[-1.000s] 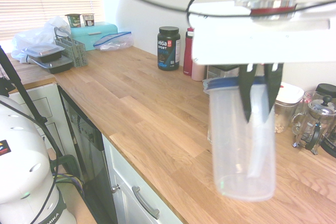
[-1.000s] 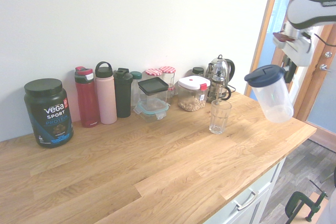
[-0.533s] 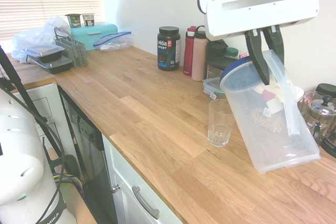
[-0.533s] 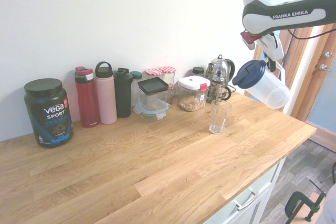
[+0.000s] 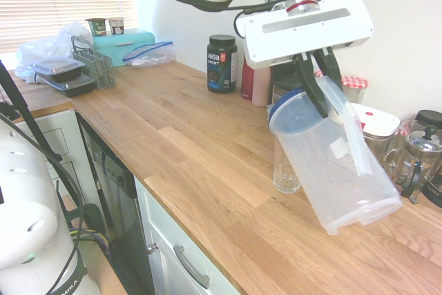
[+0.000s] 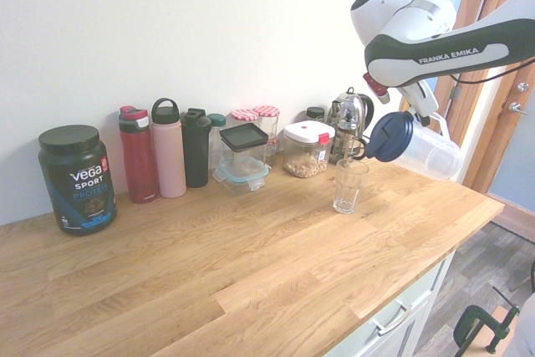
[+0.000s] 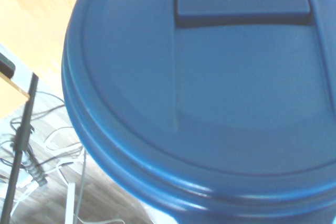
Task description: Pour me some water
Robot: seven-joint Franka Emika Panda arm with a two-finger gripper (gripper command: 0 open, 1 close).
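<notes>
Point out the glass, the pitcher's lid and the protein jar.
Glass [image 6: 349, 187]: second exterior view, on its side wall.
Lid [image 7: 252, 77]: wrist view, on its blue top.
Protein jar [image 5: 222, 65]: first exterior view, on its front label.

Kitchen, by the look of it
You have a wooden worktop [image 5: 179, 136] over white cabinets [image 5: 166, 250], with food containers [image 6: 244, 160], drink bottles [image 6: 170, 152] and a French press [image 5: 416, 164] along the wall.

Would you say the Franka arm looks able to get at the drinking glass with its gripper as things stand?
Probably not: its fingers are shut on the pitcher's handle, though the glass stands uncovered on the counter.
</notes>
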